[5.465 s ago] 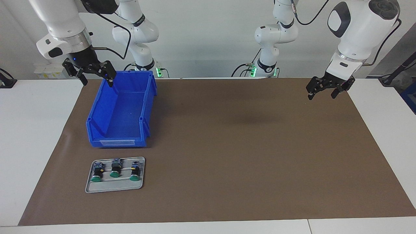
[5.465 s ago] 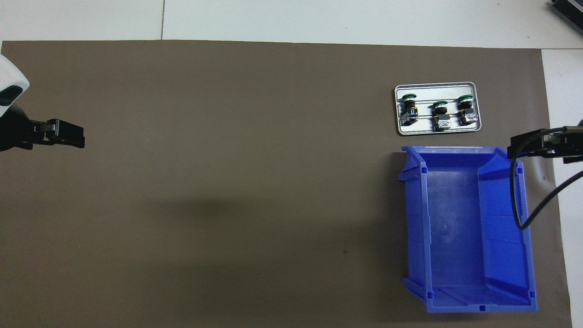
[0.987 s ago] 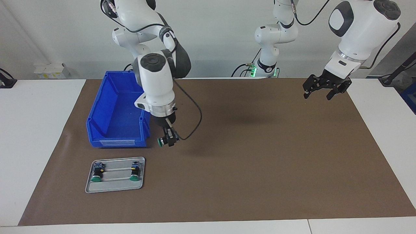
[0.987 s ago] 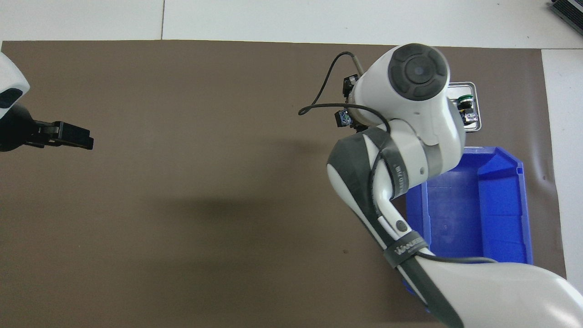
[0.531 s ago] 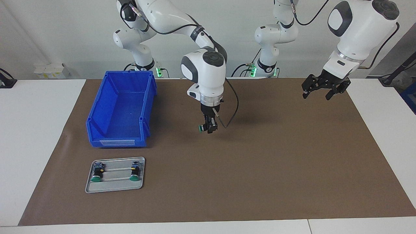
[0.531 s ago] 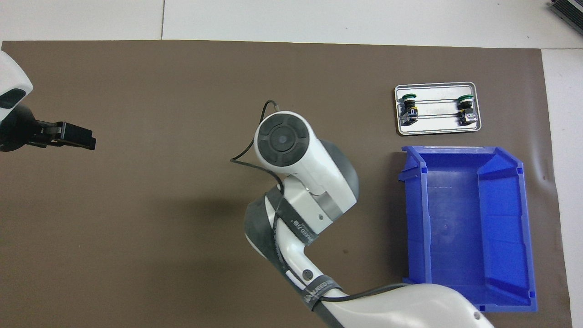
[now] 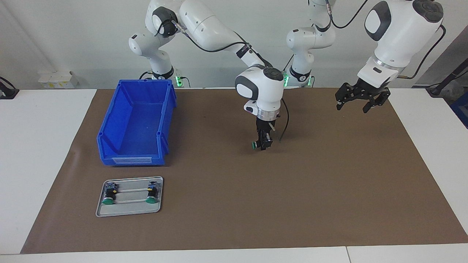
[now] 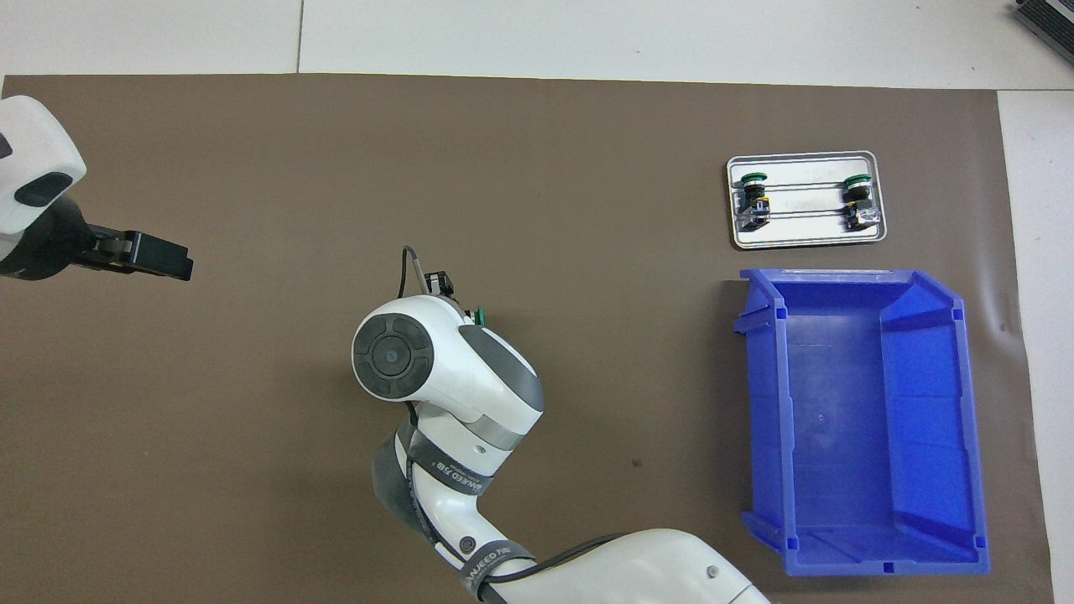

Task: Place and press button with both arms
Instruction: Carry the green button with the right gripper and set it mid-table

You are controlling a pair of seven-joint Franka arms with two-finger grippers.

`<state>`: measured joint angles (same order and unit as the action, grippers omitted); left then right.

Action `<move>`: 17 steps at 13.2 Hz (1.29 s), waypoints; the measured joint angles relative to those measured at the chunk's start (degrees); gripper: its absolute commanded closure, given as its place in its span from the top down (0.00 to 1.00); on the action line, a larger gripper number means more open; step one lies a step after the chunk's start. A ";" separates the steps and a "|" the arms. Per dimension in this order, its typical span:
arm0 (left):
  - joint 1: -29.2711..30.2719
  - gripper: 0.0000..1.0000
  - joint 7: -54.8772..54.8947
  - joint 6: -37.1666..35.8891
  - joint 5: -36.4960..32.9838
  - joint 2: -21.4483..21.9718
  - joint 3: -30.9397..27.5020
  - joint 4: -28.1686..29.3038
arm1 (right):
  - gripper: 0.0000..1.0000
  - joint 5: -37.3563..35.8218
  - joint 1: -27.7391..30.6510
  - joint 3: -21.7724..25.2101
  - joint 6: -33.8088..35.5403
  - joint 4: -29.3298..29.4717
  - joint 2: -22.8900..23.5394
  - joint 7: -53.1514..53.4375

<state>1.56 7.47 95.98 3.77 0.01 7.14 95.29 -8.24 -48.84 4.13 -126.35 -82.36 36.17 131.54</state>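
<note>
Right claw (image 7: pixel 262 145) is closed on the button (image 7: pixel 253 145), held just above the brown mat (image 7: pixel 292 190) near the middle of the worktop (image 7: pixel 44 153). The button is carried sideways, green cap pointing toward the right arm's end. In the overhead view only a sliver of green (image 8: pixel 479 316) shows past the right arm's wrist.

Left claw (image 7: pixel 360 98) hangs in the air over the mat's edge at the left arm's end, well apart from the button; fingers are seen spread open. It is moving slowly inward.

Step in hand, as judged: placement of the button on bare mat at mid-worktop.
- The button should be turned cap-up before release, base flat on the mat; laid sideways it is likely to roll and cannot be pressed.
- It should be lowered until contact is made, then let go; a drop is to be avoided.
- A spot within the left arm's reach is wanted for the press.

Outward: blue bin (image 7: pixel 135 120) at the right arm's end; farther from the robots than the bin, a metal tray (image 7: pixel 128 209) with two more buttons (image 7: pixel 108 193) (image 7: pixel 151 192), middle place vacant.

Writing: a printed band on the right arm's forearm (image 8: pixel 482 558) is seen, not readable. Pale label strip on the bin's front (image 7: pixel 132 160), no text made out.
</note>
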 measured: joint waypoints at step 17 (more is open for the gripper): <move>-6.91 1.00 32.69 12.94 1.98 1.47 0.30 10.30 | 1.00 -2.67 3.85 0.45 -3.99 -10.96 -11.63 -9.56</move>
<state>-5.35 40.16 108.91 5.74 1.49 7.44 105.58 -10.90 -44.99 4.58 -130.34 -93.32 24.54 121.98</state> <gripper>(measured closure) 0.000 0.000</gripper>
